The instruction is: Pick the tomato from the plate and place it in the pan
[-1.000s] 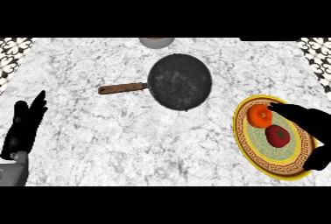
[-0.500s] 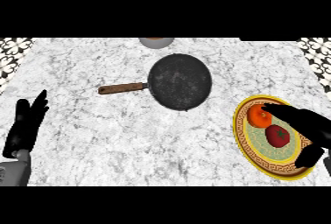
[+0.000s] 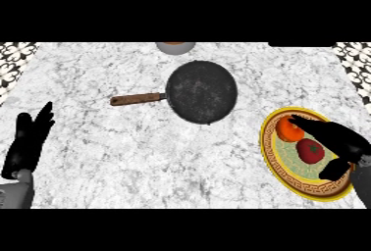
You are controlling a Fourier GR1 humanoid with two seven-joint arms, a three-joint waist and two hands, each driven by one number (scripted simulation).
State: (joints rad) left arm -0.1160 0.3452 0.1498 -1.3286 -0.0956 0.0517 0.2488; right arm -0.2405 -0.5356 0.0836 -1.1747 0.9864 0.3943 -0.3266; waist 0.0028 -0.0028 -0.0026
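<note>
My right robot hand (image 3: 339,141) hangs open over the plate (image 3: 284,169), fingers and thumb either side of the tomato (image 3: 310,151) lying there, so next, I judge, comes curling round it, lifting, and crossing to the pan (image 3: 201,91).

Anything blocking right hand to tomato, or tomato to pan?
Nothing visible stands between the right hand and the tomato; the hand hangs just over it. An orange fruit lies beside the tomato on the plate, on the side toward the pan; a lifted carry should probably pass over it.
</note>
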